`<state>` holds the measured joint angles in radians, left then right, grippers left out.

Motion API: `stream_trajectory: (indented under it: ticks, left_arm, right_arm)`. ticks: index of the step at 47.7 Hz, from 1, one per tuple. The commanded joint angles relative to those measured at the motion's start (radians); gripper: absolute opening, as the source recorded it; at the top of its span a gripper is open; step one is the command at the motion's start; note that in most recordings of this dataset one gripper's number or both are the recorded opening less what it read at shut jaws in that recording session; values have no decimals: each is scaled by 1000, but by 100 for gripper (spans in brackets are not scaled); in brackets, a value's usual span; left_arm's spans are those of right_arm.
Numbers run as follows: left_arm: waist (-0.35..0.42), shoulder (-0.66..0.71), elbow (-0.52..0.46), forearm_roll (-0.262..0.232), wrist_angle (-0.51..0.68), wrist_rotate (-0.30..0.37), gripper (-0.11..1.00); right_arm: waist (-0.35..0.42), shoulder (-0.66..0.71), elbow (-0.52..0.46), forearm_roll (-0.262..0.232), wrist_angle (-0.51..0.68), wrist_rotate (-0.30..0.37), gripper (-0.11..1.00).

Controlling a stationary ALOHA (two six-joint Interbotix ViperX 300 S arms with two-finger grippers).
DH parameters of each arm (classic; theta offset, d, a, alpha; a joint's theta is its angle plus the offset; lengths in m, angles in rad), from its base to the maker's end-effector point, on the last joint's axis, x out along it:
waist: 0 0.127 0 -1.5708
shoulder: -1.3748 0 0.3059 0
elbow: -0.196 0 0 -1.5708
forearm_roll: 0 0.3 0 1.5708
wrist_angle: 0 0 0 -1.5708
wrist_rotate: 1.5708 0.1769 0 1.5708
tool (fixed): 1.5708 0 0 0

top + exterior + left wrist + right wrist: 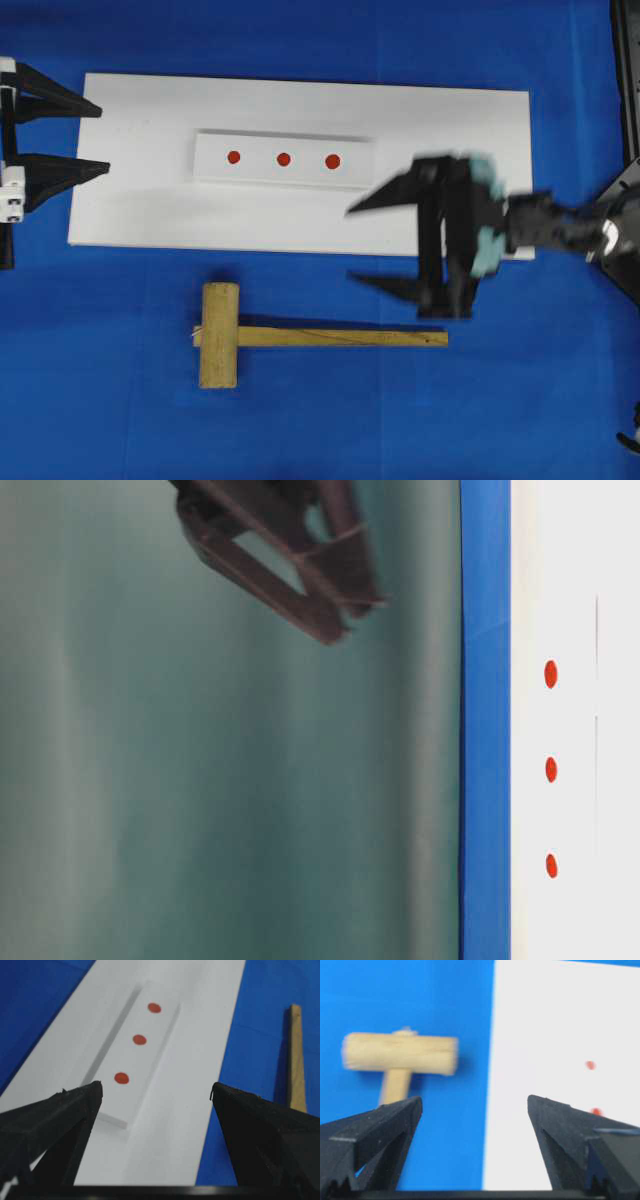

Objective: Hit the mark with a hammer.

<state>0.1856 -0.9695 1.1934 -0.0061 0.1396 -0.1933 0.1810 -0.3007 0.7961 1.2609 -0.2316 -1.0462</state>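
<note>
- Nearest, in the overhead view, we log the hammer (219, 335) lying flat on the blue cloth (100, 400), just below the white board (120, 140) and not touching it. Its thick cylindrical head points up and down the frame at the left; the flat handle runs to the right, parallel with the board's lower edge.
- Nothing grips the hammer; both grippers are apart from it.
- Next up, the right gripper (355, 245) hangs over the board's lower right corner, blurred. Its jaws stand spread wide and empty, one fingertip over the white surface, the other over the cloth just above the handle's end.
- From the right wrist view we see those spread fingers framing the hammer head at the left and the board at the right, two red marks faint on the white.
- Beyond, on the board, a raised white strip (283, 159) carries three red marks (283, 159) in a row.
- At the board's left edge, the left gripper (104, 140) sits with jaws spread wide, holding nothing, tips just reaching the board's edge.
- Its wrist view shows the three marks lined up between the fingers, with the hammer handle at the far right on the cloth.
- At table level we make out only a dark gripper part, top of frame; which arm, we cannot tell.
</note>
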Motion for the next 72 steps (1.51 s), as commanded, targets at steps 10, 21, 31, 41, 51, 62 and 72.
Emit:
stream_trajectory:
  ticks: [10, 21, 31, 41, 51, 62, 72]
  left_arm:
    - [-5, -54, -9, -2, 6, 81, 85]
    - [-5, -107, 5, -2, 6, 164, 85]
    - [-6, -163, 31, -2, 8, 202, 85]
    - [-25, -230, 83, -2, 25, 212, 85]
    - [-81, -288, 124, -2, 25, 213, 85]
    - [-107, -301, 160, -2, 25, 213, 83]
    - [-107, -305, 163, 0, 23, 213, 81]
  right_arm:
    - [-104, -187, 77, -2, 67, -46, 85]
    - [-109, -371, 186, -3, 71, -58, 84]
    - [-117, -546, 330, -2, 71, -58, 84]
    - [-115, -673, 451, 2, 67, -52, 84]
    - [-117, -761, 557, 9, 66, -51, 81]
    - [-115, -830, 611, 25, 61, -49, 80]
    - [-117, -830, 611, 25, 61, -48, 80]
